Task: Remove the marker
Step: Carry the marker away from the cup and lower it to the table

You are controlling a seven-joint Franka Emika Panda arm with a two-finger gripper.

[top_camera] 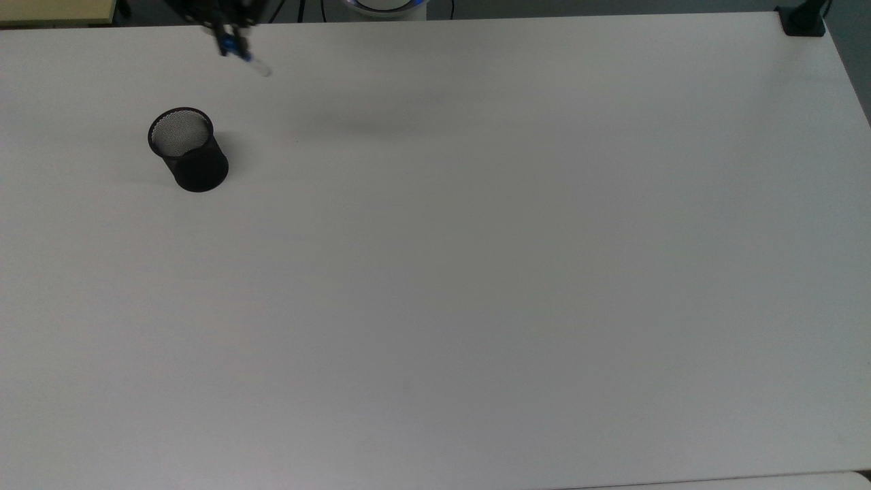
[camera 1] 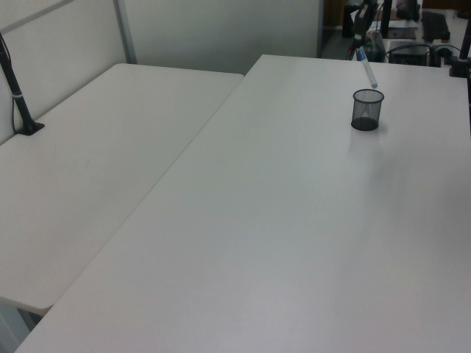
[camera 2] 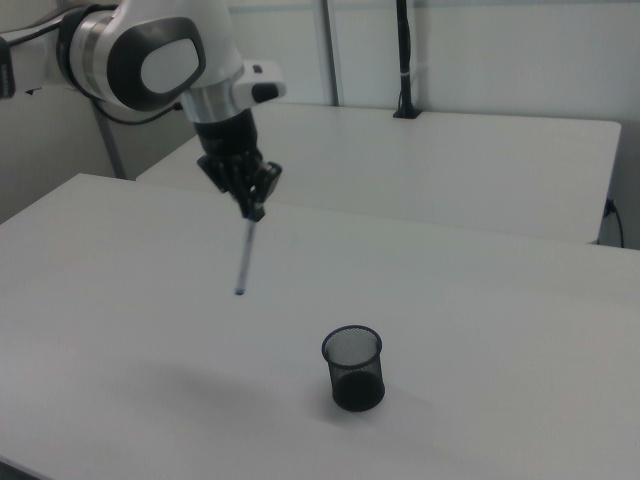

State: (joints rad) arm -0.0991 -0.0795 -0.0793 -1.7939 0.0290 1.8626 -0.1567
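In the right view, going left to right, my gripper (camera 2: 254, 208) comes first, clamped on the blue cap end of the marker (camera 2: 245, 252), which hangs nearly straight down from my fingers, its small blue tip well above the white table (camera 2: 120, 300). Right of it, at about four o'clock from the marker's tip, stands the black mesh cup (camera 2: 353, 367), upright, with nothing showing inside it.

In the top view the cup (top_camera: 187, 148) sits left, and the marker (top_camera: 246, 60) hangs at about one o'clock from it, clear of the rim, with my gripper (top_camera: 226, 37) at the frame's upper edge.

I judge the main part done: the marker is out of the cup and free in the air. What is left, as I read it, is carrying it aside, lowering it onto bare table away from the cup, and letting go.
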